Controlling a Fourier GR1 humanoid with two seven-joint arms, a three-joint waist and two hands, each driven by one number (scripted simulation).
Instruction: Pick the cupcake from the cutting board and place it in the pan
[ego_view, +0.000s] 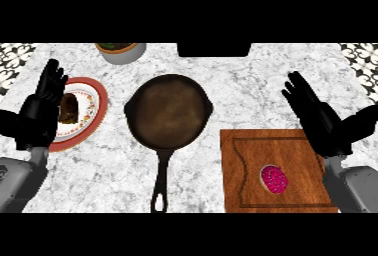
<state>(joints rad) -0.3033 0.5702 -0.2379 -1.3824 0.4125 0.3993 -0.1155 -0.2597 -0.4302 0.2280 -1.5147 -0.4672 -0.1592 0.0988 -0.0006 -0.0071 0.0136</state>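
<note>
Nearest the lower edge, the wooden cutting board (278, 170) is cut off at its near side, and on it sits the cupcake (274, 179), seen from above as a pink-topped oval, so its wrapper is hard to make out. It lies just inboard of the right hand (319, 120) and nearer than its fingers, apart from them; that hand is open, fingers straight, holding nothing, its wrist over the board's outer edge. The pan (169, 111), dark and bare inside, rests on the white marbled surface (251, 85) between the two hands, handle pointing near. The left hand (43, 107), also open and empty, hides part of a red-rimmed plate (92, 107) carrying something dark. Beyond, a grey bowl (120, 52) and a black object (213, 49) are cropped at the far edge.
</note>
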